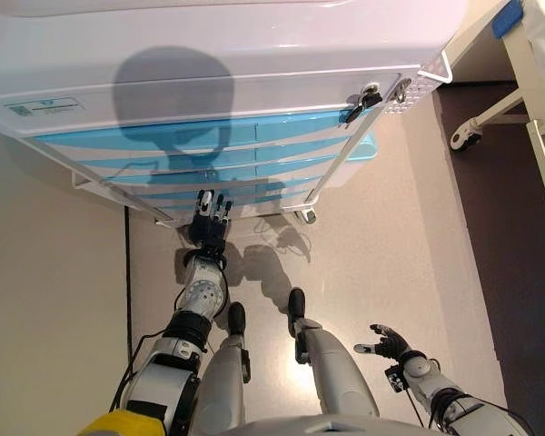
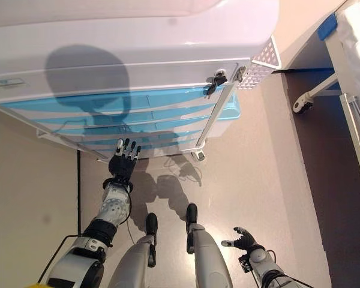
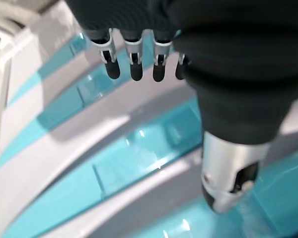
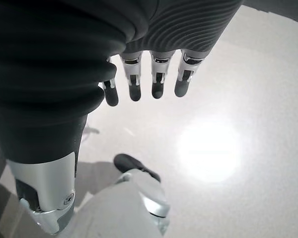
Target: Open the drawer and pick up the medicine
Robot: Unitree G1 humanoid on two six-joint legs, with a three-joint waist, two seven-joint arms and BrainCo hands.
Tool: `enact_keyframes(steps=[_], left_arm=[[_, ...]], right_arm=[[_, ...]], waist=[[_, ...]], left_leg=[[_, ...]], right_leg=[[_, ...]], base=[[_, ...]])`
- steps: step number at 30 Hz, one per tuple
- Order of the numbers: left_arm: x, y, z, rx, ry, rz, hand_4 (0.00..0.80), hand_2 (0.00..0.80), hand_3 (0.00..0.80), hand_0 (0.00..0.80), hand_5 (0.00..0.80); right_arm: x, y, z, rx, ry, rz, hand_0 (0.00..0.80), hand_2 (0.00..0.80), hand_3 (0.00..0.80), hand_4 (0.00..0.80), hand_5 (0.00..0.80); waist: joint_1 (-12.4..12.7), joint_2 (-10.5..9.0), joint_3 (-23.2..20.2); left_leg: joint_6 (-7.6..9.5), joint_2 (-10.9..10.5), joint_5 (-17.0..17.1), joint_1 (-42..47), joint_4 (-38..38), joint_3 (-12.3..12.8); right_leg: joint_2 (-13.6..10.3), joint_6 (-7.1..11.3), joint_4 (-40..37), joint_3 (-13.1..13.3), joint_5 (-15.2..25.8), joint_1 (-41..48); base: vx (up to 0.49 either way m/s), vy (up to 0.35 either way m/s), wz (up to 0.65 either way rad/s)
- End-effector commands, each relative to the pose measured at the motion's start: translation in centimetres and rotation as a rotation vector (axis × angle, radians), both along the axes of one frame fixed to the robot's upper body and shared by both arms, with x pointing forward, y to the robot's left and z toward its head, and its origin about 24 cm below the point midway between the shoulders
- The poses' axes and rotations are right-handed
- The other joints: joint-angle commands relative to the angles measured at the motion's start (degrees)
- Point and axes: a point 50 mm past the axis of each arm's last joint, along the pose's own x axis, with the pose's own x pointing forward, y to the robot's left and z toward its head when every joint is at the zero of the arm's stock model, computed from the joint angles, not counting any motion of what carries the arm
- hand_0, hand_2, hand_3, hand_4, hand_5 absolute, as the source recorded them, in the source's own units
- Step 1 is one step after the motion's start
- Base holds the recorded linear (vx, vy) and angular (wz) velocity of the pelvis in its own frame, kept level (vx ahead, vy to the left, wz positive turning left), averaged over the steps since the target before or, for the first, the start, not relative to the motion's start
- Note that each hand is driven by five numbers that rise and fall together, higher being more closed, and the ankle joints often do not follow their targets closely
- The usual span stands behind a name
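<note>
Right hand (image 1: 386, 343): hanging low at the robot's right side in the left eye view, nearest the camera, fingers spreading loosely over the pale floor (image 1: 391, 236) and holding nothing.
Left hand (image 1: 209, 221): reaching up to the lower drawers of the cart, fingers pointing straight at the blue fronts, its tips sitting at or just short of them; touching cannot be told here.
Drawer cart (image 1: 209, 64): standing in front of the robot, white top and frame, with a stack of light blue drawers (image 1: 163, 145) all appearing to sit pushed in.
Medicine: showing in no view; neither hand is carrying it.
Bed frame (image 1: 536, 82): standing well apart on the right, with a caster wheel (image 1: 461, 138) resting on the dark floor strip.
Right eye view: showing the same scene, the left hand (image 2: 123, 161) held close to the lowest blue drawer fronts, the right hand (image 2: 243, 240) hanging relaxed near the bottom edge.
Left wrist view: straight fingers (image 3: 134, 62) pointing at the blue drawers (image 3: 139, 158) with white strips between them, thumb (image 3: 228, 178) standing apart, nothing being gripped.
Right wrist view: fingers (image 4: 156, 82) hanging straight and loose, thumb (image 4: 44, 198) standing apart, the floor (image 4: 228, 148) and the robot's own foot and leg lying beyond them.
</note>
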Motion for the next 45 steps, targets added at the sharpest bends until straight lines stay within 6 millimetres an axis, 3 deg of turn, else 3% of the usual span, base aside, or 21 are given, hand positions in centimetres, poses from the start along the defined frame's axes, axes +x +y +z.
enact_keyframes(steps=[1,14,35,45], left_arm=[[1.3,-0.2,2.5,0.036,-0.094,0.007,0.000,0.000,0.000,0.000,0.000],[2.4,0.4,4.7,0.067,-0.151,0.029,0.000,0.000,0.000,0.000,0.000],[4.2,-2.8,16.9,0.022,-0.595,-0.078,0.000,0.000,0.000,0.000,0.000],[3.3,-4.1,19.9,0.026,-0.751,-0.162,0.000,0.000,0.000,0.000,0.000]], right_arm=[[-0.5,-1.5,0.3,-0.051,-0.005,0.002,0.000,0.000,0.000,0.000,0.000],[-0.6,-1.9,0.4,-0.062,-0.008,0.004,0.000,0.000,0.000,0.000,0.000],[-1.3,-2.5,0.3,-0.069,0.031,0.043,0.000,0.000,0.000,0.000,0.000],[-2.6,-3.1,-0.1,-0.078,0.074,0.071,0.000,0.000,0.000,0.000,0.000]], waist=[[0.40,-0.41,-0.56],[-0.41,-0.79,-0.54],[-1.08,-1.23,-0.17],[-0.72,-0.91,-0.69]], left_leg=[[1.87,-1.32,1.19,-2.55,1.24,0.01],[1.99,-1.13,0.36,-4.87,3.84,0.28],[1.59,-1.42,1.84,-5.79,2.57,-0.05],[1.07,-1.93,2.87,-4.70,1.29,-0.22]], right_leg=[[1.59,1.79,3.03,-0.19,-0.19,1.38],[1.70,1.58,4.41,0.19,-0.31,-0.34],[1.78,1.79,3.42,-0.38,0.84,-0.93],[1.28,1.62,3.22,-1.30,0.69,0.03]], base=[[0.000,0.000,0.00],[-0.002,0.000,-0.01],[-0.004,0.000,-0.01],[-0.015,-0.007,0.05]])
